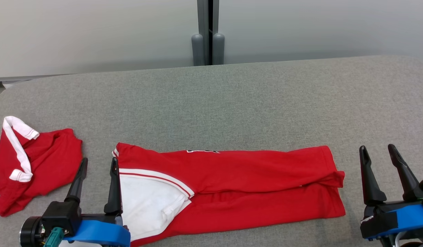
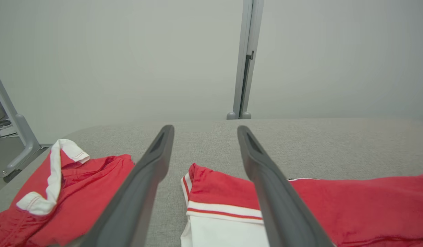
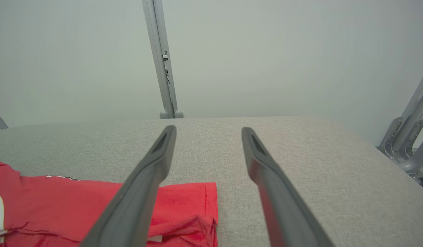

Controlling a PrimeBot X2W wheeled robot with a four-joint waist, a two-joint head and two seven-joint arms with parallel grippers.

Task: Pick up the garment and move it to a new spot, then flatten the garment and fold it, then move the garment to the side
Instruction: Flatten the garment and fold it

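Note:
The garment (image 1: 249,178), red with white trim and a white panel at its left end, lies folded into a long band on the grey table (image 1: 232,103). My left gripper (image 1: 99,160) stands open just off the band's left end, its right finger beside the white-striped hem. In the left wrist view that hem (image 2: 218,206) shows between the open fingers of the left gripper (image 2: 204,128). Past the band's right end, and clear of the cloth, my right gripper (image 1: 376,148) stands open. The right wrist view has the garment's right end (image 3: 77,202) between the open fingers of the right gripper (image 3: 207,128).
A second red piece with a white band (image 1: 40,161) lies crumpled at the table's left edge, also in the left wrist view (image 2: 77,185). Behind the table stands a pale wall with a grey post (image 1: 208,44). Bare grey table stretches beyond the band.

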